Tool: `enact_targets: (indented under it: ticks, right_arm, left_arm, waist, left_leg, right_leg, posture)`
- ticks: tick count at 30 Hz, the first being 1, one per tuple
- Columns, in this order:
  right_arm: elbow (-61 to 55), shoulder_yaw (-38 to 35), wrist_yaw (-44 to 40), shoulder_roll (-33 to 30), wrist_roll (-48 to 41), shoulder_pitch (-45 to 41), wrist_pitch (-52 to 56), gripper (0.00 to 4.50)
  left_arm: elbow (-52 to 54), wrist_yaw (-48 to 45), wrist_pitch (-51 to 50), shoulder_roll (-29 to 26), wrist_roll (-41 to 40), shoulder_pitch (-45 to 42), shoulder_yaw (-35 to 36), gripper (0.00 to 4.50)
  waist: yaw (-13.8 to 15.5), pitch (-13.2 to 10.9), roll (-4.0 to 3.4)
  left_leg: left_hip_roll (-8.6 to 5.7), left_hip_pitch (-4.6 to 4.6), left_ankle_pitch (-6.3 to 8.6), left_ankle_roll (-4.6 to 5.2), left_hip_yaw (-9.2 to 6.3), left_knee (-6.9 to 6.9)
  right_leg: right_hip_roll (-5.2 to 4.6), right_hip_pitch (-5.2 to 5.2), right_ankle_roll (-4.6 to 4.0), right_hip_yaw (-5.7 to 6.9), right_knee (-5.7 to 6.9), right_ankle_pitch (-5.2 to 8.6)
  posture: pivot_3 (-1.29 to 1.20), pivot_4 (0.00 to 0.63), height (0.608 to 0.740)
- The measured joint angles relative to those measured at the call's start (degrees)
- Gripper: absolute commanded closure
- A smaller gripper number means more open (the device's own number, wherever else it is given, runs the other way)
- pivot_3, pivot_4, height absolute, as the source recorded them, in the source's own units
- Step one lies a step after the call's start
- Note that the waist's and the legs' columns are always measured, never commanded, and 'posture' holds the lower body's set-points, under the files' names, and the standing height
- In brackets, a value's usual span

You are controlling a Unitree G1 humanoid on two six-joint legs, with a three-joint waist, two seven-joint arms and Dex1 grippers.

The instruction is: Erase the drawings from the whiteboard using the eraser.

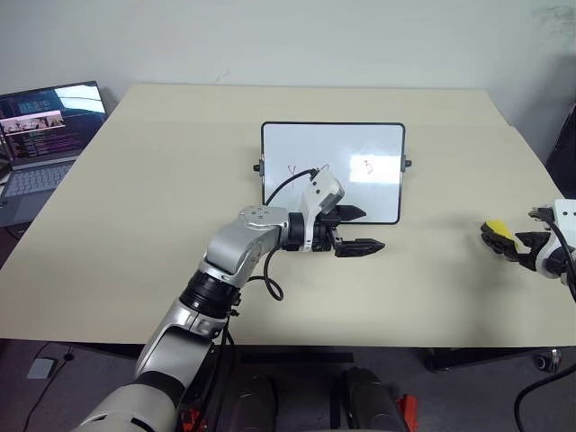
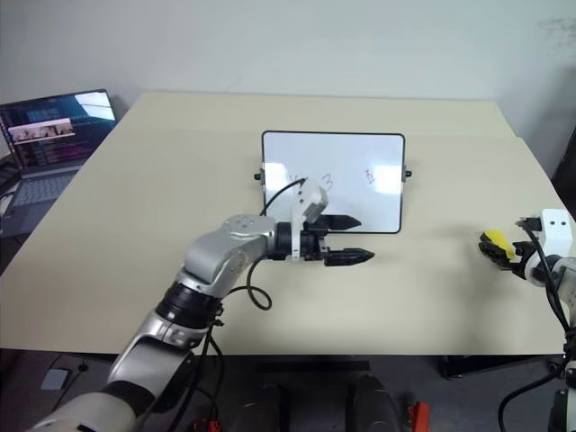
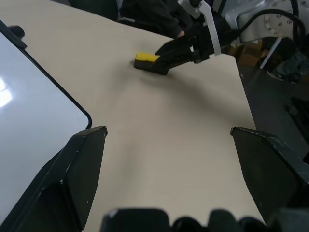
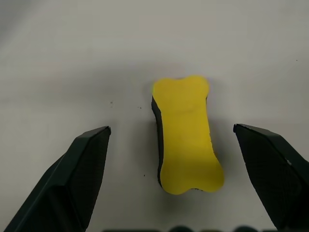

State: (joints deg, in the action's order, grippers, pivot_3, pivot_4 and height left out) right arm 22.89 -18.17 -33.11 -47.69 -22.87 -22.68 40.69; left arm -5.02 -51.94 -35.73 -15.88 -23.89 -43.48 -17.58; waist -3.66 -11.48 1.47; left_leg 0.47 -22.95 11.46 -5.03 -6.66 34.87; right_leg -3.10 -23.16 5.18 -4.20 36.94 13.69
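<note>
Eraser [image 4: 187,135] between right tool [image 4: 171,181] (spread).

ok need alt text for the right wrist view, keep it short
A yellow bone-shaped eraser with a black underside lies on a pale table, between the two black fingers of the right claw, which is open and not touching it.
</note>
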Motion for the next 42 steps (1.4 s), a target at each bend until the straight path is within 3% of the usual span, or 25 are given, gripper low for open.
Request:
enact_targets:
  ticks: [11,15,21,23,34,38,42]
  right_arm:
    - [5.05,-0.25,0.47,1.50,0.47,-2.89,-1.63,0.03]
    - [7.75,-0.26,0.54,1.74,1.39,-3.52,-2.95,0.85]
    - [9.89,-0.26,0.67,2.32,1.69,-4.35,-4.38,2.97]
    - [10.54,-0.26,0.73,2.58,2.05,-5.00,-4.95,3.36]
    - [9.24,-0.26,0.77,3.15,2.57,-5.36,-4.92,3.38]
    - [-4.66,-0.05,1.15,3.32,0.97,-6.84,-0.98,3.38]
    - [-20.53,1.98,2.39,5.14,-2.59,-14.07,4.65,3.38]
  left_arm:
    - [0.76,-1.56,0.12,0.68,-0.34,0.07,0.19,0.00]
    - [2.20,-2.57,-0.04,0.62,-0.57,0.35,0.19,0.00]
    - [2.40,-2.63,-0.19,0.58,-0.65,0.36,0.21,0.00]
    - [2.52,-2.69,-0.27,0.53,-0.81,0.36,0.21,0.00]
    - [3.08,-2.46,-0.29,-0.01,-0.80,0.79,0.73,0.00]
    - [3.55,0.64,0.24,-2.85,0.26,1.55,3.73,0.00]
    - [4.28,6.23,2.05,-7.49,1.22,3.59,12.44,0.00]
  waist:
    - [0.28,0.00,0.00]
    - [0.26,0.00,0.00]
    - [0.23,0.00,0.00]
    - [0.23,0.00,0.00]
    - [0.16,-0.01,-0.03]
    - [-0.67,-0.11,-0.26]
    - [-1.53,-0.13,-0.34]
  left_leg:
    - [0.00,-0.01,0.00,0.00,0.00,0.00]
    - [0.00,-0.01,0.00,0.00,0.01,0.00]
    - [0.00,0.00,0.00,0.00,0.01,0.00]
    - [0.00,0.00,0.00,0.00,0.01,0.00]
    - [0.00,0.00,0.00,0.00,0.01,0.00]
    - [0.02,0.03,0.00,0.00,0.02,0.00]
    - [0.12,0.08,0.00,0.00,0.01,-0.02]
  right_leg:
    - [0.00,0.00,0.00,-0.01,-0.01,0.00]
    - [0.00,0.00,0.00,-0.01,-0.01,0.00]
    - [0.00,0.00,0.01,-0.01,0.00,0.00]
    - [0.00,0.00,0.00,-0.01,0.00,0.00]
    - [0.00,0.00,0.00,-0.02,0.01,0.00]
    - [0.01,-0.02,0.01,-0.04,0.05,0.00]
    - [0.06,-0.03,0.00,-0.01,0.07,0.00]
  posture:
    - [0.00,0.150,0.740]
    - [0.00,0.150,0.740]
    - [0.00,0.150,0.740]
    - [0.00,0.150,0.740]
    - [0.00,0.150,0.740]
    - [0.00,0.150,0.740]
    - [0.00,0.150,0.740]
